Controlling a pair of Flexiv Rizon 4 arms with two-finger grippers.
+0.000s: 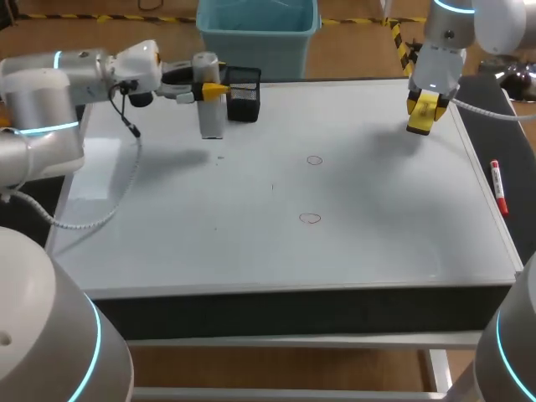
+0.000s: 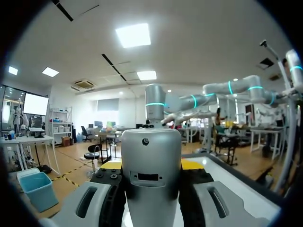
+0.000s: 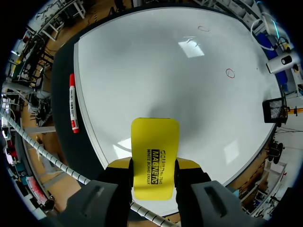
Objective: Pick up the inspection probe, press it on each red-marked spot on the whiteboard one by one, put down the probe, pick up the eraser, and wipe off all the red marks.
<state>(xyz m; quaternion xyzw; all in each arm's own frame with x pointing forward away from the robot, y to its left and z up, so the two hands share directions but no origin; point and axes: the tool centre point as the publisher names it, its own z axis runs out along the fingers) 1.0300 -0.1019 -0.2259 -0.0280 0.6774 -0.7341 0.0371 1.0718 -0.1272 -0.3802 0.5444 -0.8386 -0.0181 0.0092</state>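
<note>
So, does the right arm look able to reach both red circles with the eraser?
Probably yes: the right gripper grips the eraser, and only bare whiteboard lies between it and the farther red circle and the nearer red circle.

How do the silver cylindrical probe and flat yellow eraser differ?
The silver cylindrical probe is tall and round, the flat yellow eraser rectangular. The left gripper holds the probe beside the black mesh holder; the right gripper holds the eraser over the whiteboard. Both are gripped.
</note>
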